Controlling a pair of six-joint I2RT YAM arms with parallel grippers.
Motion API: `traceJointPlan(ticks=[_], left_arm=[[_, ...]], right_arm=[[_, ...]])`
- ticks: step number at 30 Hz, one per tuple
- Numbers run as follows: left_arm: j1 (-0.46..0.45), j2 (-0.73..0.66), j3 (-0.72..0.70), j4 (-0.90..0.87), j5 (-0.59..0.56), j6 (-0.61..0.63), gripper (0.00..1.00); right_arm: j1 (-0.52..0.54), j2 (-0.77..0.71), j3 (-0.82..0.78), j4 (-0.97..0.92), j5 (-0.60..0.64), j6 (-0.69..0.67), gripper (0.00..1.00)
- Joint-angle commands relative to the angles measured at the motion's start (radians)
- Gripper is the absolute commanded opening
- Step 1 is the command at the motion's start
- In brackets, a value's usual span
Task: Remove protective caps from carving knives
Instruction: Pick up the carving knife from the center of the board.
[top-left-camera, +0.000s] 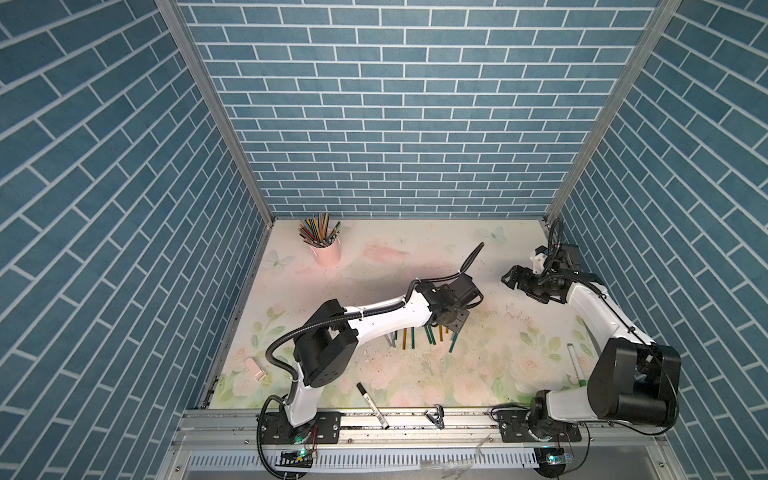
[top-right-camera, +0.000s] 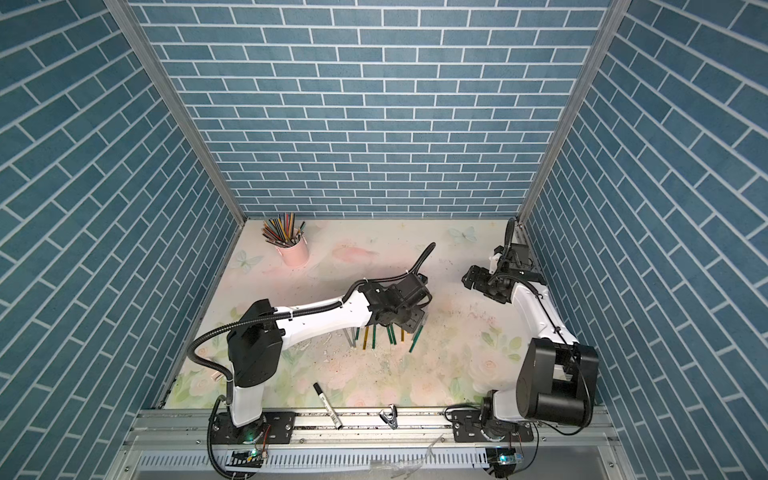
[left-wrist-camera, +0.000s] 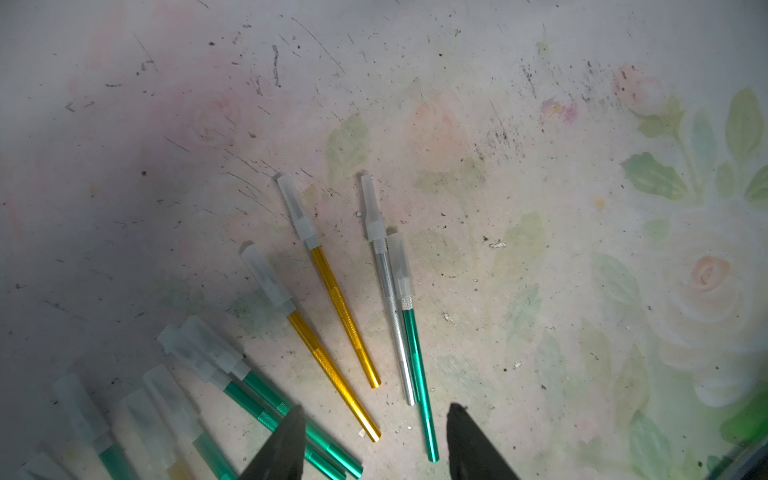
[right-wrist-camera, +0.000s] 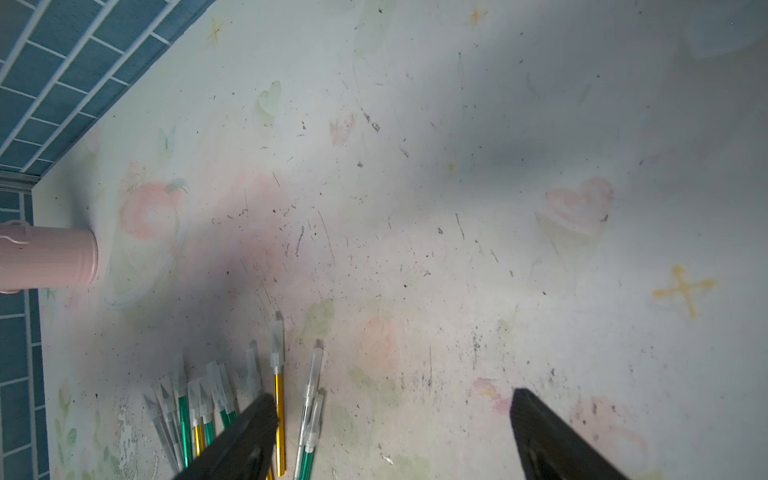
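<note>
The carving knives (left-wrist-camera: 345, 316) lie fanned flat on the floral mat (left-wrist-camera: 519, 124), mid-table, right under the L arm's wrist. Handles are slim, round and metallic: green, gold, some silver-grey, w/ a knurled band partway along. Each one seen in the L wrist view wears its protective cap (left-wrist-camera: 297, 208), a frosted translucent plastic sleeve, flattened twd the tip, w/ the grey blade faint inside.

Over the handle ends hangs the left gripper (left-wrist-camera: 376, 409). Its dark tapered fingers (left-wrist-camera: 286, 444) are about half apart w/ nothing clamped. A gold and a green handle end lie in the gap below, prob. untouched, tho the angle is poor.

Nearer the R wall, the right gripper (right-wrist-camera: 391, 395) has its fingers spread wide, empty, well apart from the knives.

The mat is matte and pale, scuffed w/ black flecks and scratches. A pink cylindrical cup (top-left-camera: 327, 251) of coloured pencils (top-left-camera: 318, 228) stands by the far L corner. A black-capped marker (top-left-camera: 372, 405) lies across the front edge onto the rail.
</note>
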Motion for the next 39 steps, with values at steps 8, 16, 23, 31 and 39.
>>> traceJointPlan(ticks=[8,16,23,31,39], left_arm=[[-0.042,0.066,0.082,-0.101,0.009,-0.026,0.55],[-0.063,0.087,0.094,-0.127,-0.014,-0.036,0.51],[-0.073,0.095,0.076,-0.096,0.007,-0.039,0.45],[-0.075,0.14,0.125,-0.107,0.027,-0.015,0.4],[-0.077,0.203,0.165,-0.13,0.044,-0.023,0.36]], right_arm=[[-0.017,-0.015,-0.026,0.002,-0.052,-0.015,0.89],[-0.018,-0.027,-0.024,-0.008,-0.053,-0.008,0.89],[-0.018,-0.032,-0.016,-0.027,-0.043,0.002,0.88],[-0.018,-0.039,-0.025,-0.047,-0.067,-0.005,0.87],[-0.021,-0.061,-0.05,-0.055,-0.069,-0.012,0.86]])
